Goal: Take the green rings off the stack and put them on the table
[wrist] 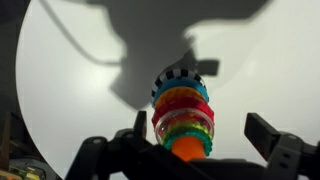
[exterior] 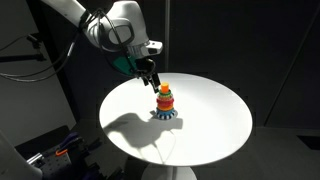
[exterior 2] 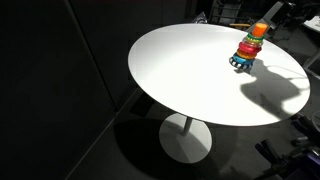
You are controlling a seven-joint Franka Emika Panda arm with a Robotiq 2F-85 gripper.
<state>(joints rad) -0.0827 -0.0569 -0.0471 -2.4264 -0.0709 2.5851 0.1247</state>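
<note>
The stack (exterior: 165,104) stands on the round white table (exterior: 210,125), with a blue-and-white base, red, orange and yellow rings, and an orange top. It also shows in an exterior view (exterior 2: 248,48). In the wrist view I look down its tip (wrist: 184,148); the green rings (wrist: 196,130) sit just below the orange top, above a clear ring. My gripper (exterior: 153,81) hovers just above and beside the stack top. Its fingers are open and empty, spread on either side of the top (wrist: 202,138), not touching it.
The table edge (exterior 2: 150,85) drops to a dark floor with a white pedestal (exterior 2: 187,138). Equipment and cables (exterior: 50,150) lie beside the table. The arm's shadow (exterior: 135,125) falls on the tabletop next to the stack.
</note>
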